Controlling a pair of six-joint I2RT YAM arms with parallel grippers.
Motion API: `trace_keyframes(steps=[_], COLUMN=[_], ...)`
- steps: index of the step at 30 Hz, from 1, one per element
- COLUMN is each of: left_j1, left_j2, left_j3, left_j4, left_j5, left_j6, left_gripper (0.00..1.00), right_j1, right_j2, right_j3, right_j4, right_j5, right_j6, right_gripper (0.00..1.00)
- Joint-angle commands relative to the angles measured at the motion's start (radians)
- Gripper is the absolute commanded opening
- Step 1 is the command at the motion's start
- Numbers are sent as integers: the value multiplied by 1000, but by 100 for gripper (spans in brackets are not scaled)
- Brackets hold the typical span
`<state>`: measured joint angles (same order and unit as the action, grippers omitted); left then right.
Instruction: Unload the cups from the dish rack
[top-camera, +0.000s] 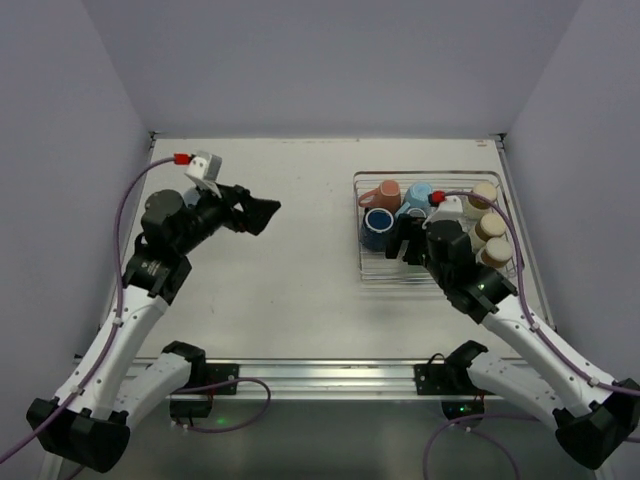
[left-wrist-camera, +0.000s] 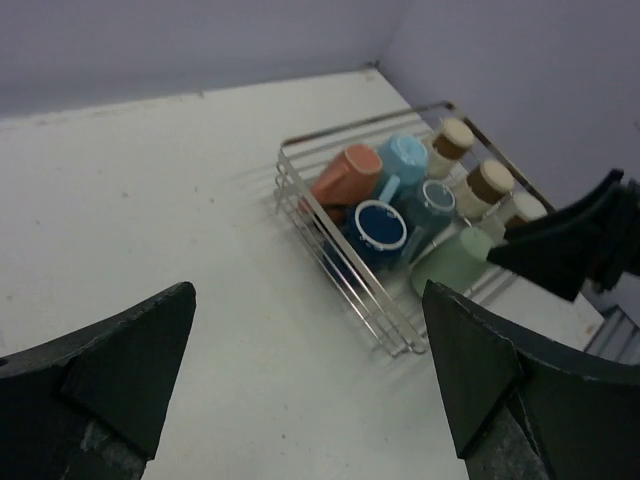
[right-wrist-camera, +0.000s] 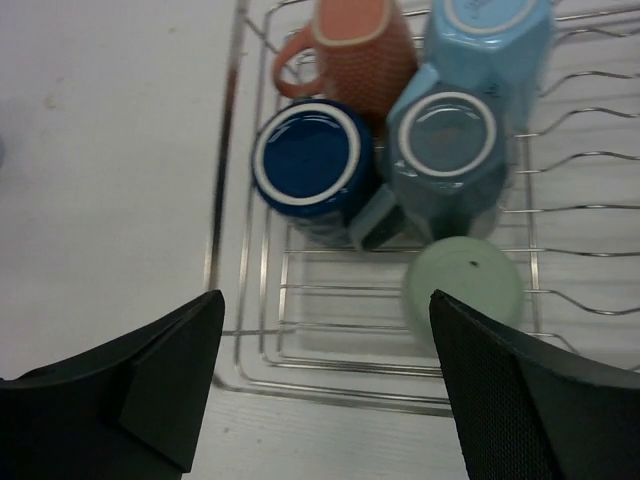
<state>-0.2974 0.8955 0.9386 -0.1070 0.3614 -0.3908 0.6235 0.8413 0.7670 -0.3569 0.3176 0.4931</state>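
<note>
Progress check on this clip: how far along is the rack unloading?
Done: one light-blue cup, on the table at the left; eight cups still sit in the dish rack. In hand: nothing; the left gripper is open over bare table, the right gripper open near the green cup. Left: every cup in the rack.

No legible text, labels, brands or nos. on cups (right-wrist-camera: 313, 165), dish rack (right-wrist-camera: 224, 150) or table (top-camera: 290, 250).
</note>
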Motion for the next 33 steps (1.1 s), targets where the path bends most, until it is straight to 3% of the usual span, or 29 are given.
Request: trace_keyframes(steps=[1,4,10,20,23,28,33], left_j1=[-12,-13,-13,-9,-11,-9,-9], left_j2=[-4,-62,-105,-109,-93,-67,-12], left_j3=[-173,-242,-213,-215,-219,-227,-244], left_j4=[43,27,-23,-45,-43,-16,84], left_j5=[183,195,186,205,212,273,401], left_j6=[-31,15,62,61,56,34,-42], left_gripper=[100,100,100,100,100,100,100], right_j1=[-76,-131,-137,-143,-146,-145,-142], right_j2=[41,82,217,379,413,329,81], right_j3=[12,23,81,106,121,104,63], right_j4=[-88,-100,-109,-132,-131,-139,-120], right_j5=[140,153,136,248,270,305,256], right_j6=[-1,-2,9,22,19,25,-4], right_gripper=[86,89,89,85,75,39,31])
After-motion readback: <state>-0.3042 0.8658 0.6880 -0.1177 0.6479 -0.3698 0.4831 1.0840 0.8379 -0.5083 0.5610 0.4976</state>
